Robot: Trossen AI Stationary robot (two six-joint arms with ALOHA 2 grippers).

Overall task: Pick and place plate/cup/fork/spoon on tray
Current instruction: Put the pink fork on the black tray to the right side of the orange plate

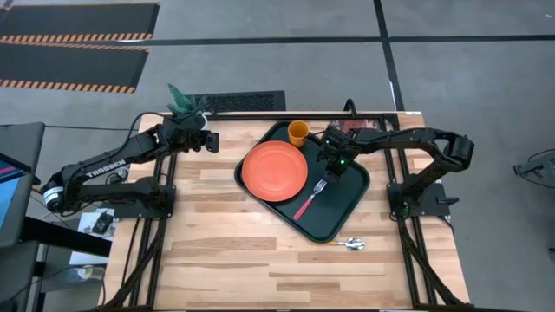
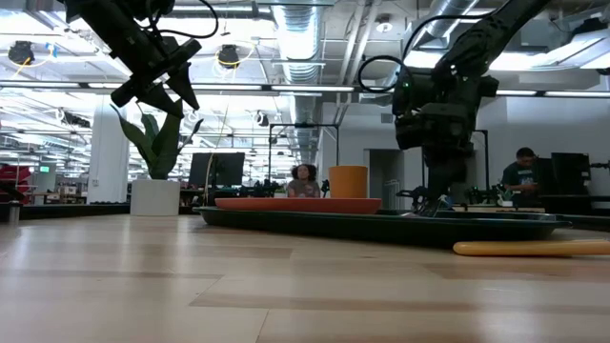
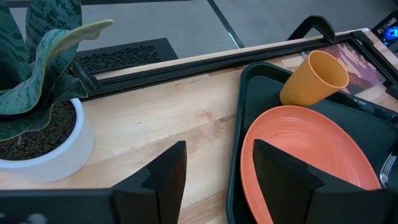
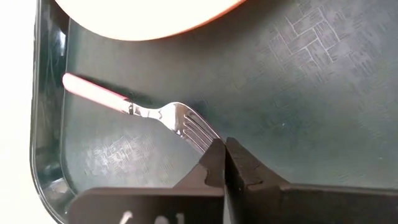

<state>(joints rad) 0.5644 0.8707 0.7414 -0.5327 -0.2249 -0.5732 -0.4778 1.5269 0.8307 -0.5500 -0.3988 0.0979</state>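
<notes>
Your right gripper (image 4: 225, 163) sits low over the large dark green-black rectangular tray (image 1: 354, 189), fingers closed on the tips of the tines of the small pink-handled metal fork (image 1: 311, 198). The fork's handle end is down at the tray beside the big round orange-red plastic plate (image 1: 274, 171), handle pointing toward the tray's near corner; the tines are still held up.

The small orange-yellow cylindrical cup (image 1: 297, 133) stands upright in the tray's far corner, just beside the plate, so it leaves the open floor free for cutlery.

Only the orange-yellow-handled spoon with silver bowl (image 1: 349, 243) is still off the tray, lying on the wooden tabletop (image 1: 225, 243) just outside the tray's near edge. That's likely your next pick; it lies flat and thin, so expect a low, careful pinch.

Your left gripper (image 3: 217, 177) hovers above the tabletop near the tray's far left side, fingers apart and empty, close to a potted green plant in a white pot (image 3: 34, 118). It looks parked.
</notes>
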